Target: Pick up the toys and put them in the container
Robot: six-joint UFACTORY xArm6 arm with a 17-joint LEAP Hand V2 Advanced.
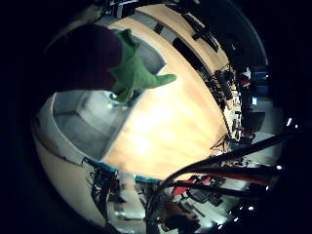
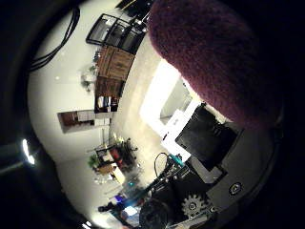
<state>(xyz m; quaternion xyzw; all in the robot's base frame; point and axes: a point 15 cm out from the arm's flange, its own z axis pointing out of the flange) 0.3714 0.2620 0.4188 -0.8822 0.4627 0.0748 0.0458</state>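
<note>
Toy: plush toy (image 2: 214, 57), dark purple fuzzy body with a green leaf-like part (image 1: 134, 73), very close to the palm; fills a large share of both palm views.
Toy position: raised above the table, over the near edge of the container; the green part hangs out over the container's rim toward the bare wood.
Robot hand: black and white parts with a small gear (image 2: 205, 157) sit just beside the purple plush in the thumb-side view; finger posture is not visible, so cannot tell whether it is clasped round the toy or spread.
Container: grey bin (image 1: 83, 129) with straight walls, standing on the table below the toy; a small pale object with teal and dark spots shows inside it.
Table: light wood table (image 1: 170, 126), brightly lit beside the container.
Far: room clutter beyond the table edge, dark racks and a wooden shelf unit (image 2: 112, 71) against a pale wall.
</note>
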